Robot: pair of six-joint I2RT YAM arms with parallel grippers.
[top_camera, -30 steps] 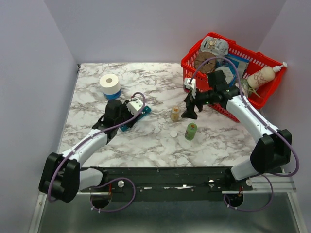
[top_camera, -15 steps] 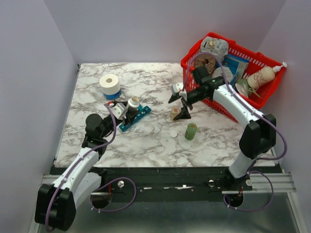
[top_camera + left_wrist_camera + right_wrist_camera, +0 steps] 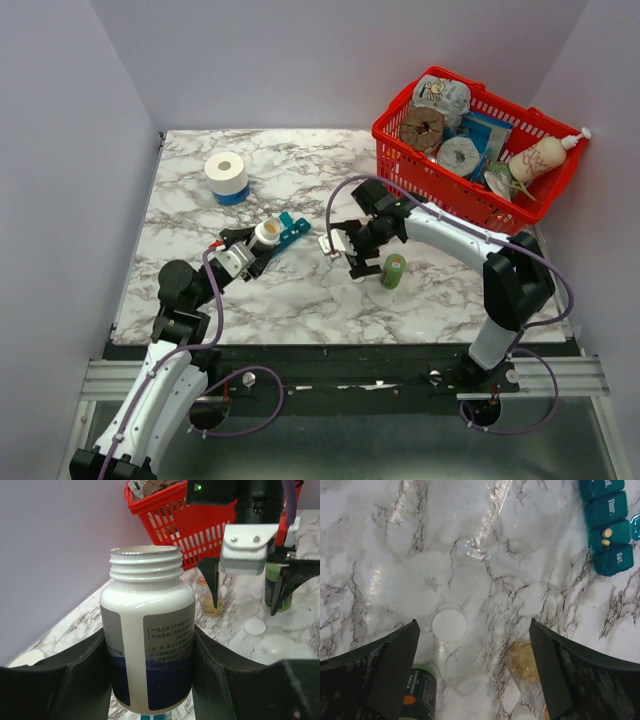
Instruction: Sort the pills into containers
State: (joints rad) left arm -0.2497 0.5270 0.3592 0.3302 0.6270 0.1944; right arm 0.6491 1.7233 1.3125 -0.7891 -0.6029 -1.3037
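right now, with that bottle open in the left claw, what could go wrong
1. The white bottle in the left claw has no cap; a quick tilt could spill its contents beside the pill organiser.
2. The open right claw hangs over the white cap, with the green bottle and the amber bottle close by; coming down, it might knock one over.
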